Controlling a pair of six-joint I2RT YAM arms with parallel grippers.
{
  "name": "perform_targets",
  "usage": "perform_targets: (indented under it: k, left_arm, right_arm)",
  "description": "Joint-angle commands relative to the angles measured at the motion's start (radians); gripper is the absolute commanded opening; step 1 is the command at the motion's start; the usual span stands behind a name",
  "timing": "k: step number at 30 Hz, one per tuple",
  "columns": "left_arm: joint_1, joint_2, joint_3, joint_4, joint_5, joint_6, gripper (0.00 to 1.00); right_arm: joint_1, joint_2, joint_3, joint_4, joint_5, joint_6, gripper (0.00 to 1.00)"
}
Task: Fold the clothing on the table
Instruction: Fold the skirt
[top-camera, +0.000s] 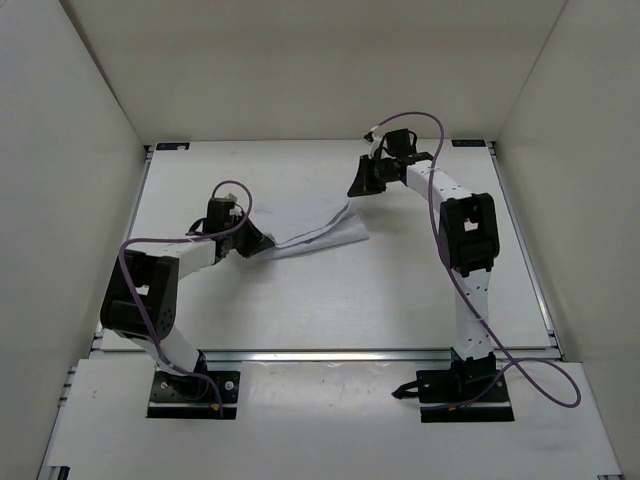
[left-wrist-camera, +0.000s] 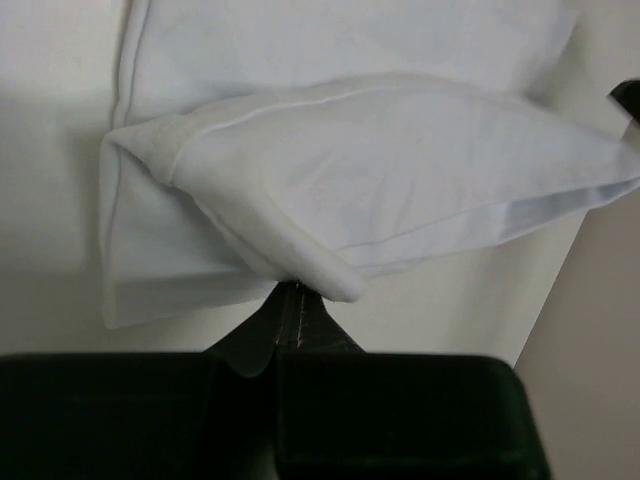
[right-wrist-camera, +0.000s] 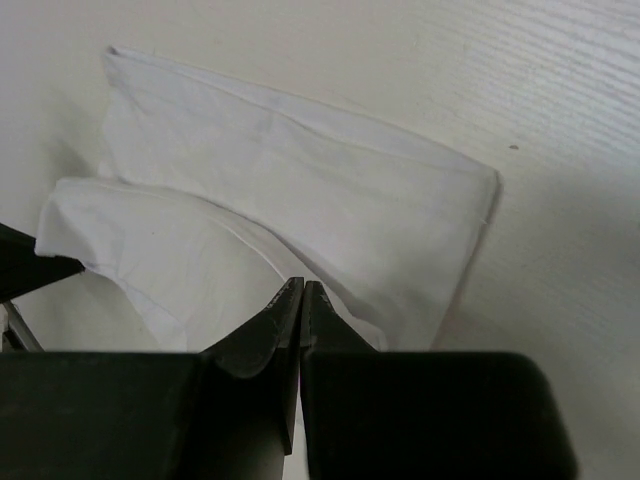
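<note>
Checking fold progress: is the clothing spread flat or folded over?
Folded over, partly: the clothing lies in stacked layers, a doubled flap on top, pinched at its rolled edge by the shut left gripper.

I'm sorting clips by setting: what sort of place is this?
Most likely a robot test cell in a lab, not a home: a bare white table boxed in by plain white walls, a left arm and a right arm bolted at its near edge, and one white garment to work on.
</note>
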Motion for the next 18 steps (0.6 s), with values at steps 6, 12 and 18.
perform_targets:
  k: [6, 12, 18]
  left_arm:
    - [0.09, 0.048, 0.132, 0.199, -0.013, -0.043, 0.01]
    - [0.089, 0.235, 0.305, 0.224, 0.001, -0.051, 0.02]
    - [0.1, 0.262, 0.337, 0.23, 0.029, -0.011, 0.18]
  right_arm:
    - [-0.039, -0.017, 0.122, 0.027, -0.002, 0.043, 0.0]
    - [-0.07, -0.097, 0.072, 0.005, 0.02, 0.023, 0.0]
    - [-0.079, -0.3, -0.115, 0.033, 0.098, -0.005, 0.0]
